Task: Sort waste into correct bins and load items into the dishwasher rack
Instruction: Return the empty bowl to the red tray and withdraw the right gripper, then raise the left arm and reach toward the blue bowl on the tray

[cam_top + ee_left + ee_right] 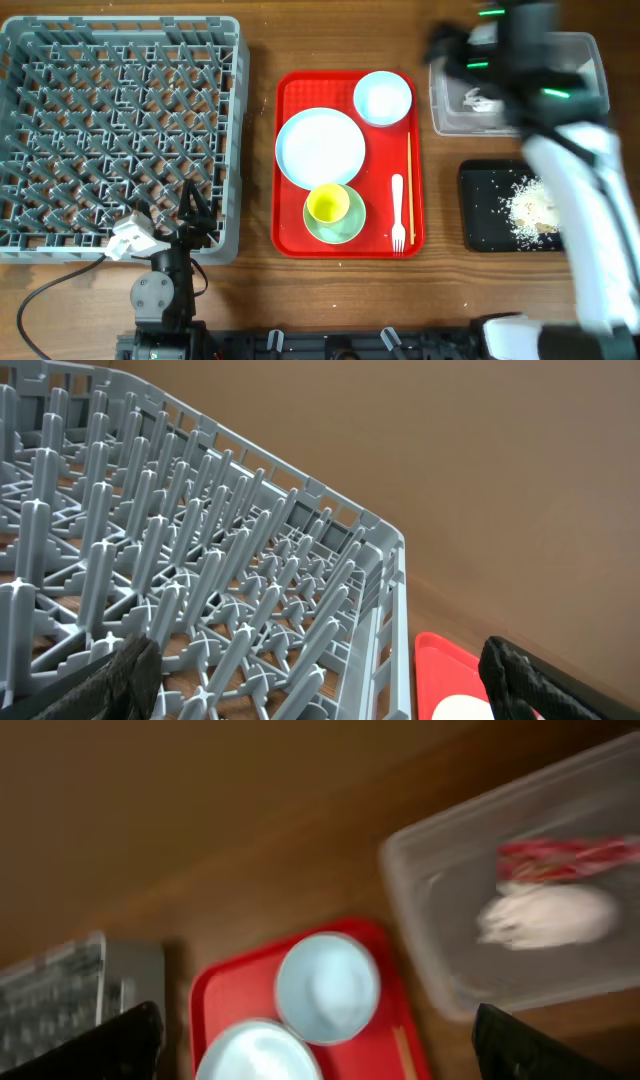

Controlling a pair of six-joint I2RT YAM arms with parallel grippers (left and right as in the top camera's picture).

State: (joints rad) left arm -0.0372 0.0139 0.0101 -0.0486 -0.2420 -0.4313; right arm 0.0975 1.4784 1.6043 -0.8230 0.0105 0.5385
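Right gripper (450,50), blurred, is hovering spread and empty above clear tub (450,120), left gripper (170,215) hanging spread over rack (120,130) rim; left wrist: pegs (150,510) are filling view ahead of fingers (110,680); right wrist: tissue (545,915) and wrapper (565,860) are lying in tub ahead-right.

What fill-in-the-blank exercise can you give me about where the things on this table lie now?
1. The small yellow cup stands in the round saucer-bowl, which is light ____.
2. The whitish rice-like crumbs lie on the shallow rectangular tray, which is ____.
3. The crumpled white tissue lies in the clear rectangular plastic tub beside a shiny ____ snack wrapper.
4. The thin wooden chopsticks lie along the ____ edge of the flat red serving tray.
Missing words: green; black; red; right.
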